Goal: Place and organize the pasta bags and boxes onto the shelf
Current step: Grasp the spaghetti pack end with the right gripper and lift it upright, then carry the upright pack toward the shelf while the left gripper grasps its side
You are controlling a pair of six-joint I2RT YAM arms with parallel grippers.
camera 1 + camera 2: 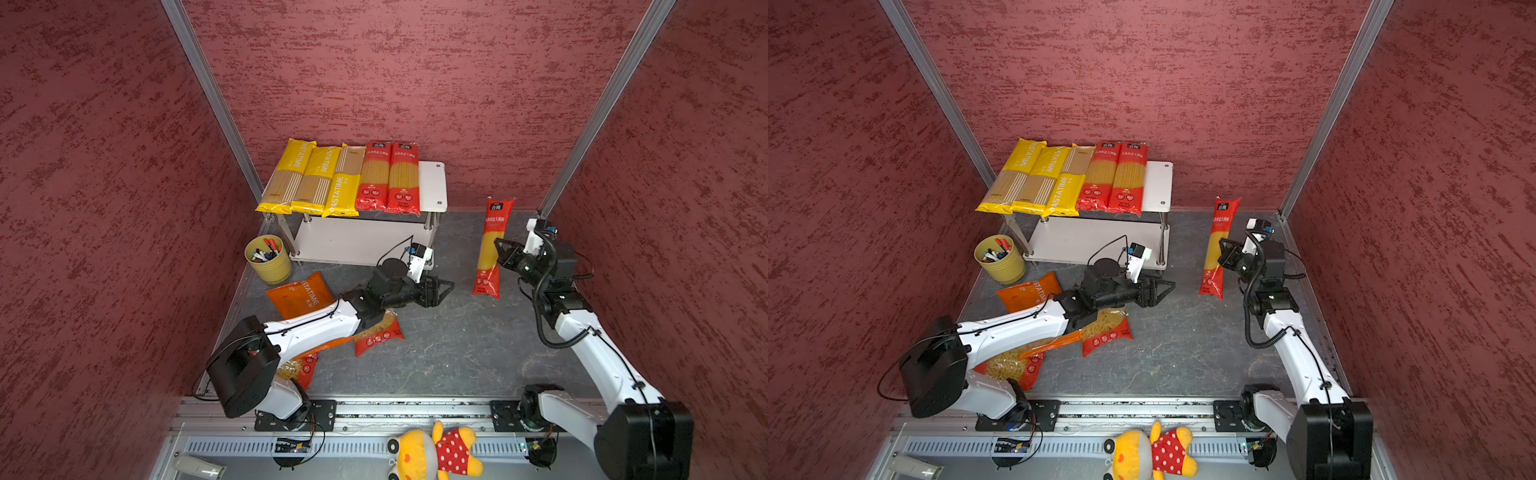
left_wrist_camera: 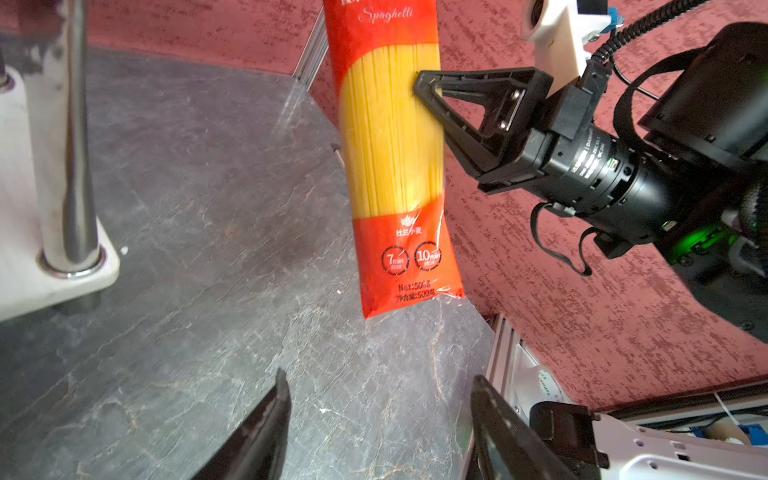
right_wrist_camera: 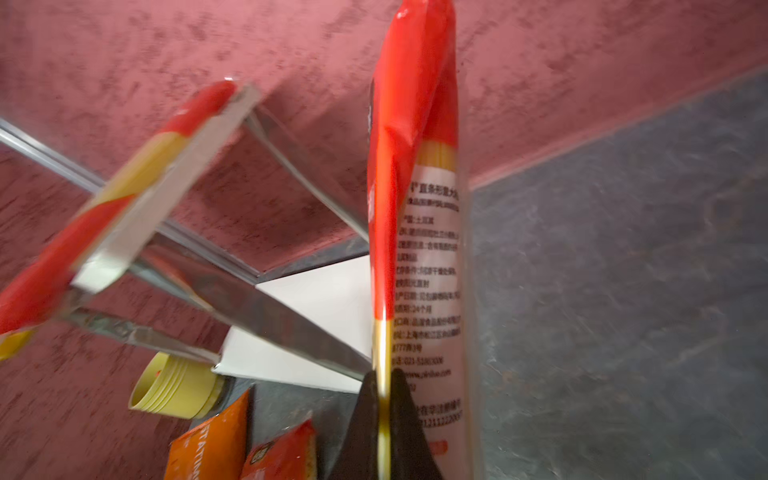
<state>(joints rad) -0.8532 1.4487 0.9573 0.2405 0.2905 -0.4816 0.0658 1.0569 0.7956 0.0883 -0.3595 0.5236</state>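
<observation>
The right gripper [image 1: 498, 245] is pinched shut on a long red spaghetti pack [image 1: 494, 220]. It holds the pack by its middle, so the pack stands tall and does not tip to one end. In the left wrist view the pack's low end looks to be up off the grey surface [image 1: 436, 353]. The pack is to the right of the white shelf [image 1: 432, 183], near the corner of the walls.

On the top board of the shelf, three yellow spaghetti packs [image 1: 318, 180] and two red spaghetti packs [image 1: 376, 176] lie side by side, like colours together. A bare strip is left at the right end. I think that strip is where the held pack should go, next to its red friends.

The left gripper [image 1: 446, 289] is partly open and holds nothing. It is held well up in front of the shelf, maybe ready to help.

An orange macaroni bag [image 1: 299, 295] and two short red pasta bags [image 1: 378, 336] lie on the surface under the left arm. The low board is bare, so they could go there.
</observation>
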